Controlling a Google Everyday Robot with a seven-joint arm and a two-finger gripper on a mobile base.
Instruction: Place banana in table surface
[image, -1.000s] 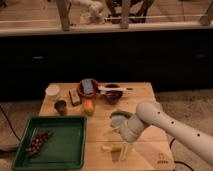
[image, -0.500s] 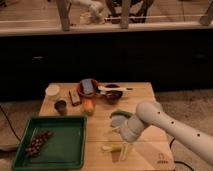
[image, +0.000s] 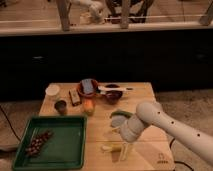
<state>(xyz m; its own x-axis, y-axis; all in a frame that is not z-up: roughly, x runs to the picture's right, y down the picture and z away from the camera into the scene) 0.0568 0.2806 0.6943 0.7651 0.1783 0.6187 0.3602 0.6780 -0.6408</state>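
The banana (image: 111, 147) is a small, pale yellow fruit, elongated and only slightly curved, lying flat on the surface (image: 145, 95) near its front edge, just to the right of the green tray (image: 75, 150). It lies roughly crosswise, with its right end close to the hand (image: 125, 150), which hangs down from the white arm (image: 165, 122) and points at the wood beside the fruit. The pale fingers reach the tabletop just next to the banana's right end; whether they are clenched on it or released cannot be told from this view. The arm itself comes in from the lower right, its rounded elbow sitting over the right middle part of the surface. The surface is a light tan wooden top made of planks, with a small dark logo (image: 161, 161) at its front right corner. Just behind the hand, partly covered by the arm, lies a curved green vegetable (image: 119, 114). Farther back a rounder orange-yellow fruit (image: 88, 105) stands near the middle, and behind it a reddish bowl (image: 84, 92) holds a blue-grey object (image: 89, 86). To the right of that sits a dark bowl (image: 113, 95) with a light utensil (image: 116, 89) laid across it. On the left side are a white cup (image: 52, 90), a dark cup (image: 61, 106) and a small brown bar (image: 75, 97). The tray carries a cluster of dark reddish pieces (image: 38, 142) in its left part.
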